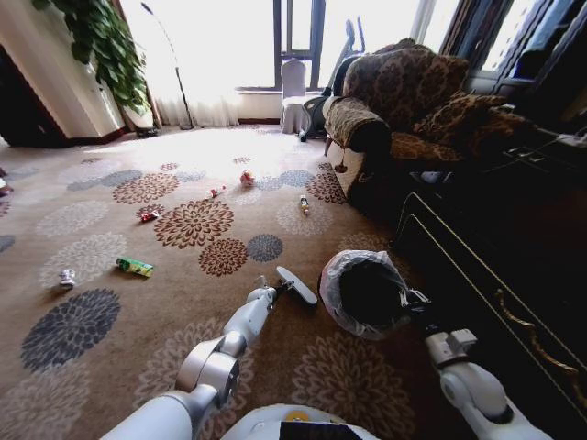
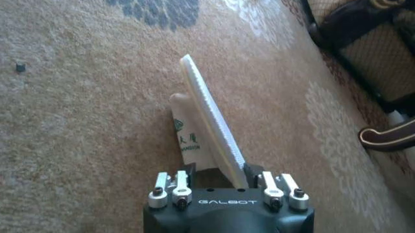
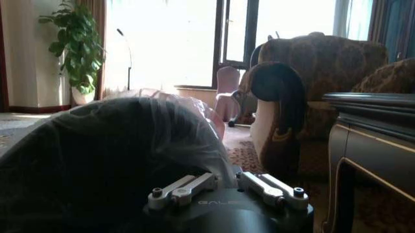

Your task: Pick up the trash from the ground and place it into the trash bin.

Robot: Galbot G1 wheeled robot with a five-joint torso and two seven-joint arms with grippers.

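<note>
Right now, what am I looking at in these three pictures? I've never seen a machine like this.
It is a wheeled robot with two arms. One picture comes from its head, looking down at the carpet; the others from cameras on each wrist. The left gripper is closing on a flat white piece of litter, beside the trash bin. The right gripper grips the bin's lined rim. More trash lies on the carpet: a green packet, a silver can and little red-capped bottles.
</note>
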